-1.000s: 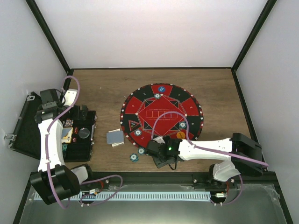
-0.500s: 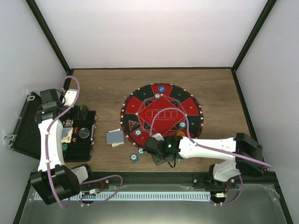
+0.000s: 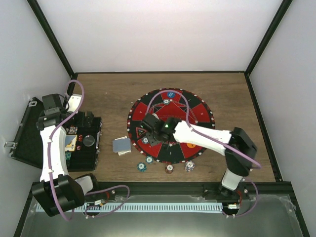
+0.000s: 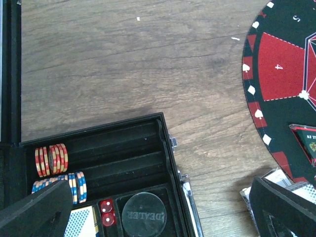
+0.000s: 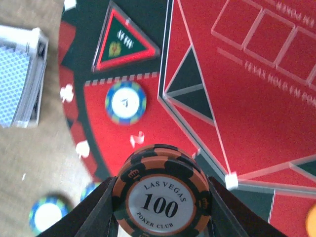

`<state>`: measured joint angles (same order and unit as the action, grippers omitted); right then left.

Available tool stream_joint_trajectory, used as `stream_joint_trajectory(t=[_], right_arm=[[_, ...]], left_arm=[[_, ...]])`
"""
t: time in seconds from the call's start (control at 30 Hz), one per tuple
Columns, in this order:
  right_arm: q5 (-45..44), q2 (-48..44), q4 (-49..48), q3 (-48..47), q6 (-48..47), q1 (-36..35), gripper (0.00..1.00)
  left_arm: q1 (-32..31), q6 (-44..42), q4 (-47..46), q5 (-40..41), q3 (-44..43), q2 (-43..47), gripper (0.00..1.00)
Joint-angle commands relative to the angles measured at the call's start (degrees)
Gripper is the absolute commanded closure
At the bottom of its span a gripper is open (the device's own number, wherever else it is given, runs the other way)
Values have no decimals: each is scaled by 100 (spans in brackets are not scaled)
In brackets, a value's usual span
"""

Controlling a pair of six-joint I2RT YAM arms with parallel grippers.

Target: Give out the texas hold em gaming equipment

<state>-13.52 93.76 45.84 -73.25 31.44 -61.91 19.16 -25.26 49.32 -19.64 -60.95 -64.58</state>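
Observation:
My right gripper [image 3: 149, 131] hangs over the left part of the round red-and-black mat [image 3: 202, 129]. It is shut on a small stack of orange-and-black poker chips [image 5: 162, 196], the top one marked 100. A blue-green chip [image 5: 125, 102] lies on the mat just ahead of it. The deck of blue-backed cards [image 3: 121, 145] lies on the wood left of the mat. A blue button [image 3: 171, 94] and an orange button [image 3: 190, 146] sit on the mat. My left gripper [image 3: 87, 120] is open over the black case [image 3: 94, 153], with nothing between its fingers [image 4: 35, 211].
Loose chips [image 3: 142, 166] lie on the wood near the mat's front edge, with more further right [image 3: 189, 166]. The case holds red chips [image 4: 51, 160], blue chips [image 4: 75, 187], red dice [image 4: 107, 213] and a black dealer disc [image 4: 144, 216]. Cage walls stand on both sides.
My right gripper has moved from the wood by the mat's front edge up and left onto the mat. Chips it was covering now show on the wood. The left arm has not moved.

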Motion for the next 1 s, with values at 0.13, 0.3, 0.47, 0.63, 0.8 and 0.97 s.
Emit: stream_joint_trajectory(t=[0.13, 0.3, 0.47, 0.63, 0.8, 0.97], right_arm=[[350, 1432, -881, -780, -998, 960, 77], [433, 2021, -1049, -927, -1136, 1113, 77], [553, 2392, -1166, -1055, -1229, 1180, 77], [707, 2692, -1198, -1218, -1243, 1199, 77], [985, 2926, -1176, -1405, -1222, 1198, 79], [1181, 3097, -1133, -1622, -1211, 1124, 79]], left_arm=[[37, 42, 107, -156, -312, 26, 0], [36, 57, 66, -187, -296, -43, 0], [35, 56, 20, -155, -251, -46, 0], [35, 38, -1, -108, -251, -29, 0], [35, 36, -5, -76, -259, -37, 0], [35, 38, -21, -66, -257, -54, 0]])
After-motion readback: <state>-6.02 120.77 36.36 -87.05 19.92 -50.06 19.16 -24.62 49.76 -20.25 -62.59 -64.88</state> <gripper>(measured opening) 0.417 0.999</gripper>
